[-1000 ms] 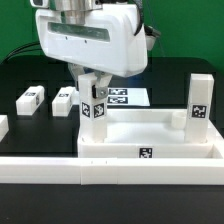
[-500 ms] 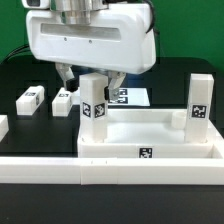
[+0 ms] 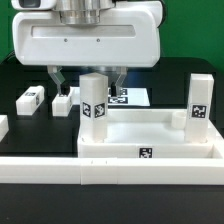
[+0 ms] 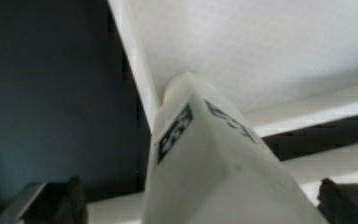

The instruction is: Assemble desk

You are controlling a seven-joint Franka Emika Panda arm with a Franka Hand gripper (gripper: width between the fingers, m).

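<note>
exterior view first: where does the desk (image 3: pixel 180 150) sit?

its tabletop (image 3: pixel 150 128) lies flat on the black table (image 3: pixel 40 130). one leg (image 3: pixel 94 100) stands at the corner on the exterior view's left, and a second leg (image 3: pixel 199 100) stands on the right.

and the gripper (image 3: pixel 87 88)?

spread wide and holding nothing. its fingers (image 3: pixel 56 80) hang either side of the leg, clear of it. the wrist view shows gaps on both sides.

how would that leg handle?

i judge it light, rigid, smooth plastic, and a little slippery. pinch two flat opposite faces near the top, above the tag.

its axis?

the long axis is vertical, pointing straight up from the tabletop.
</note>
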